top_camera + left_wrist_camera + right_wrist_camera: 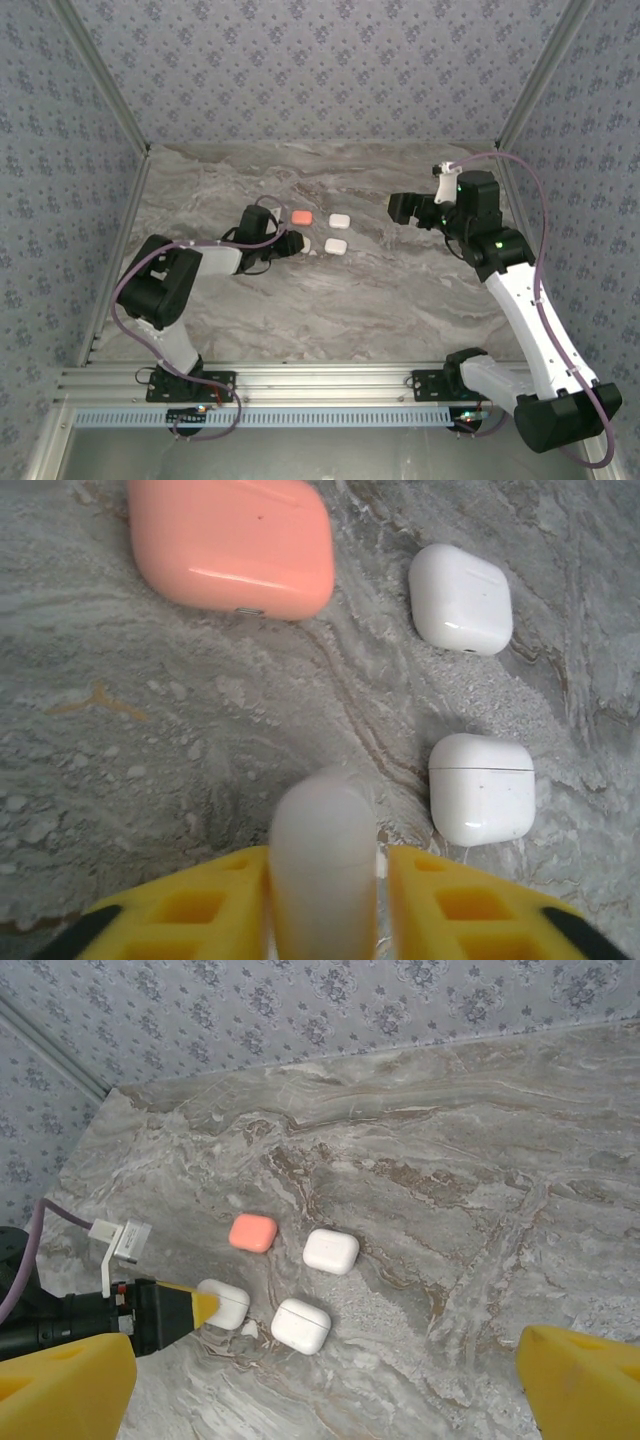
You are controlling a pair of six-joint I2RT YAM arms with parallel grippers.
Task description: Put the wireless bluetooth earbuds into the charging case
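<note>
Four closed charging cases lie in a cluster at mid-table. One is coral (235, 545), and two white ones (461, 598) (481, 788) lie to the right. My left gripper (325, 860) is low on the table, opening around the fourth, a white case (322, 825) standing between its yellow fingers (180, 915). In the top view that gripper (293, 243) covers most of this case. A tiny white piece (248, 1329) lies against the fourth case; it is too small to tell whether it is an earbud. My right gripper (325, 1395) hangs open, high over the table's right side.
The marble tabletop (400, 290) is bordered by patterned walls on three sides. The right arm (520, 290) reaches up along the right edge. The coral case (302, 217) and the white cases (340, 221) (335, 245) sit close together.
</note>
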